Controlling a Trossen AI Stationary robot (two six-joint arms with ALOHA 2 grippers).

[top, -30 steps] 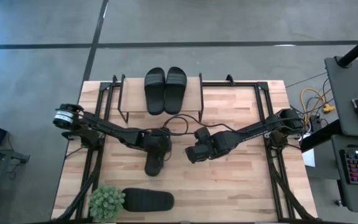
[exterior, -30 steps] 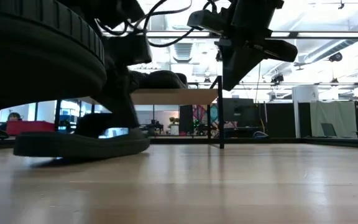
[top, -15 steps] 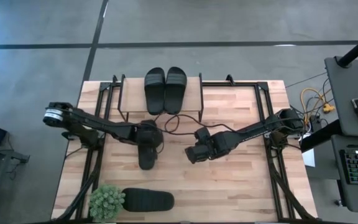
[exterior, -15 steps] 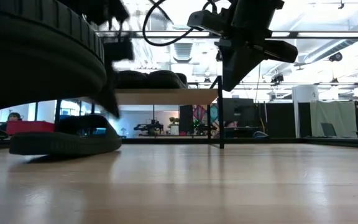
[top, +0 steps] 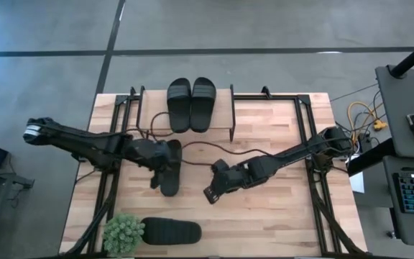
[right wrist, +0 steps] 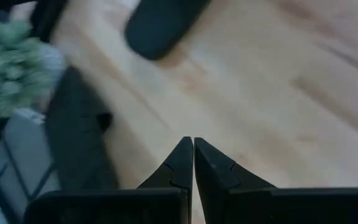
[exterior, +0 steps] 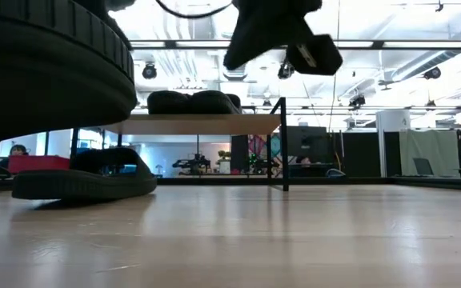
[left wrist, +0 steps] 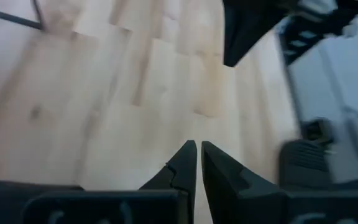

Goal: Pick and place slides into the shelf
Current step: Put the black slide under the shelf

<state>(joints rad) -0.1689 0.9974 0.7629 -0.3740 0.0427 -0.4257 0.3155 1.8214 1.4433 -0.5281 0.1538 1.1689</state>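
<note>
High view: two slides point(top: 190, 103) are seen side by side on the shelf point(top: 223, 114) at the table's far edge; a third slide point(top: 170, 175) lies on the table point(top: 279, 216) in front of it, and a fourth point(top: 171, 231) rests near the front edge, just beside a potted plant point(top: 123, 232). Compared with a second earlier, the left gripper point(top: 154, 180) has been drawn back off the third slide to its left side, and the right gripper point(top: 210, 194) has been swung toward the front of the table. Low view: the third slide point(exterior: 84, 178) is shown flat on the tabletop, nothing holding it; the nearest slide point(exterior: 50, 68) is cut off by the frame and hides the left arm. Left wrist view: the left gripper point(left wrist: 197, 151) is shown with its fingers nearly together over bare wood, empty. Right wrist view: the right gripper point(right wrist: 192, 149) is closed on nothing; the blurred plant point(right wrist: 12, 59) and a slide point(right wrist: 161, 23) appear beyond it.
</note>
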